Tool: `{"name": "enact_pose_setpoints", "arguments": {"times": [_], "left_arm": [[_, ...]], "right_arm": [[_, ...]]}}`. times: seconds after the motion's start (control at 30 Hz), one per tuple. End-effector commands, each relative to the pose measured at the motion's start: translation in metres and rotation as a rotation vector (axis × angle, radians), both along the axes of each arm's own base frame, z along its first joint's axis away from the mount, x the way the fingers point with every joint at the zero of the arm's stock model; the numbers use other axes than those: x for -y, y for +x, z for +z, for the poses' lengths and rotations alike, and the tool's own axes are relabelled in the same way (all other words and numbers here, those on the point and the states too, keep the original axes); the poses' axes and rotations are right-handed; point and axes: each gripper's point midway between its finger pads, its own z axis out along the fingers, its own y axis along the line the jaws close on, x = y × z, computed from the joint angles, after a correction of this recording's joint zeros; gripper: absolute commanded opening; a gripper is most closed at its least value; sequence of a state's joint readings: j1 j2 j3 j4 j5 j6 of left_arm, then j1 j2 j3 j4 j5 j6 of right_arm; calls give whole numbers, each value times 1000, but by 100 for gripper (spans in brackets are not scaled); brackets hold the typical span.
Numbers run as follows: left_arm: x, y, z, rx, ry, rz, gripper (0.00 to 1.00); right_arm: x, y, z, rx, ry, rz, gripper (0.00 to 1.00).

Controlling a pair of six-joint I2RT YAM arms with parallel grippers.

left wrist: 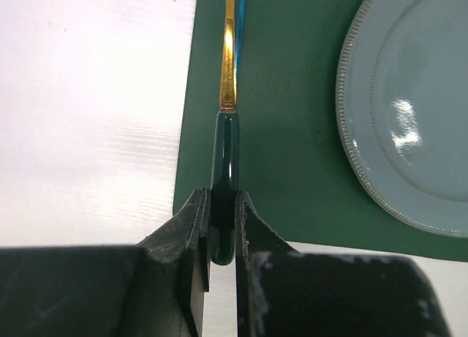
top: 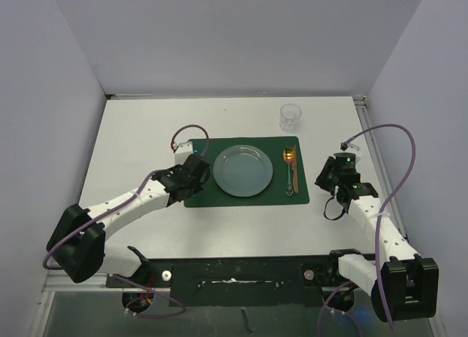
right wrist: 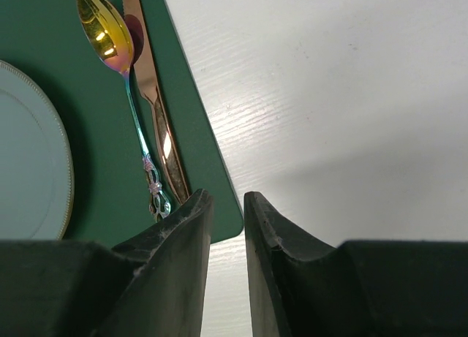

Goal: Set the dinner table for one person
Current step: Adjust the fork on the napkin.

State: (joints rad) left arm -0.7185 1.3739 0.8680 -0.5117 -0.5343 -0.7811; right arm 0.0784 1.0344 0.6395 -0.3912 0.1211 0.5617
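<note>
Overhead, you have the dinner table (top: 146, 125) filling the view as a matte white top, with a metal rail (top: 365, 125) along its right edge and pale, plain walls (top: 241, 37) closing it in on three sides. A dark green placemat (top: 248, 200) lies near the middle of it, and a pale blue-grey plate (top: 243, 170) sits on the mat with nothing on it. A clear glass (top: 290, 118) stands upright on the bare white beyond the mat's far right corner, apart from the mat; you cannot tell from above whether anything is in it. Your left gripper (left wrist: 223, 205) is clamped on the dark green handle of a utensil (left wrist: 224, 154) whose gold neck runs along the mat's left border, beside the plate and clear of its rim. That wrist view cuts off the utensil's far end, so its kind stays unknown, and whether it touches the mat is not clear. Your right gripper (right wrist: 227, 205) hangs over the white surface just off the mat's near right corner, its jaws a narrow gap apart with nothing between them. The right wrist view separates the two pieces right of the plate: a spoon (right wrist: 110, 37) with a gold bowl and an iridescent handle, and a copper-toned knife (right wrist: 157, 118) just beside it on the outer side. From above they read as two pieces side by side.
</note>
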Motion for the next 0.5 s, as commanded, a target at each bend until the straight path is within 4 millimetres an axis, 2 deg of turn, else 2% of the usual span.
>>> {"name": "enact_pose_setpoints", "arguments": {"times": [0.0, 0.2, 0.47], "left_arm": [[17, 17, 27, 106, -73, -88, 0], [32, 11, 21, 78, -114, -195, 0], [25, 4, -8, 0, -138, -229, 0]], "right_arm": [[-5, 20, 27, 97, 27, 3, 26], [-5, 19, 28, 98, 22, -1, 26], [-4, 17, 28, 99, 22, -4, 26]]}}
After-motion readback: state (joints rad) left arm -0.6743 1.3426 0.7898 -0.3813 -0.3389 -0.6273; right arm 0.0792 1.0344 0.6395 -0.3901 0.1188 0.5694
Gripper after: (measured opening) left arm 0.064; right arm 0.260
